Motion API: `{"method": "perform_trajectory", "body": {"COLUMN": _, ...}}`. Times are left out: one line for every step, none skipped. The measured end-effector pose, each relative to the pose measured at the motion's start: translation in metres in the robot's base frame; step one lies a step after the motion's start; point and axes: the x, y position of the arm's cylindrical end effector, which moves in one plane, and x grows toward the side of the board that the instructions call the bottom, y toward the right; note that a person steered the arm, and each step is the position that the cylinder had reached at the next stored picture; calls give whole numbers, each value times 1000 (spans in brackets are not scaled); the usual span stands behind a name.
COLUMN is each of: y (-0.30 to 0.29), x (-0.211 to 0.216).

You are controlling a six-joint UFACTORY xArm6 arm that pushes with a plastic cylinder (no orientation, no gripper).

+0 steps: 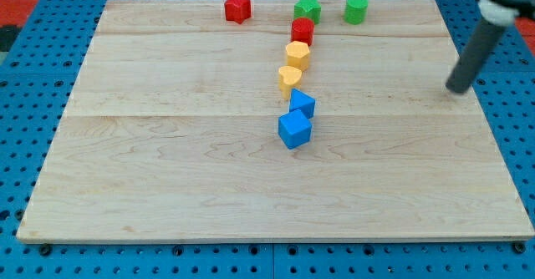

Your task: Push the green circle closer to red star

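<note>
Your tip (pixel 457 88) holds nothing, being a bare rod with nothing to open or close; it stands near the board's right edge, apart from every block. The green circle (pixel 356 9) sits by the top edge toward the top right corner, up and left of your tip, with the green star (pixel 307 10) between it and the red star (pixel 237 7). You have open board right of the circle to get behind it, but little room at the top edge.

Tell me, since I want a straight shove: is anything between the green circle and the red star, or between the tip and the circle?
Yes. The green star sits on the line from the green circle to the red star, just to the circle's left, with a red cylinder below it. Nothing stands between my tip and the circle.
</note>
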Motion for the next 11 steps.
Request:
{"method": "perform_trajectory", "body": {"y": 1, "x": -77}}
{"method": "perform_trajectory", "body": {"y": -22, "x": -143}}
{"method": "perform_trajectory", "body": {"y": -43, "x": -150}}
{"method": "perform_trajectory", "body": {"y": -96, "x": -151}}
{"method": "perform_trajectory", "body": {"y": -130, "x": -152}}
{"method": "perform_trajectory", "body": {"y": -152, "x": -151}}
{"method": "perform_trajectory", "body": {"y": -186, "x": -153}}
{"method": "perform_trajectory", "body": {"y": -205, "x": -160}}
{"method": "perform_trajectory", "body": {"y": -236, "x": -162}}
{"method": "perform_trajectory", "body": {"y": -262, "x": -162}}
{"method": "perform_trajectory", "body": {"y": -280, "x": -162}}
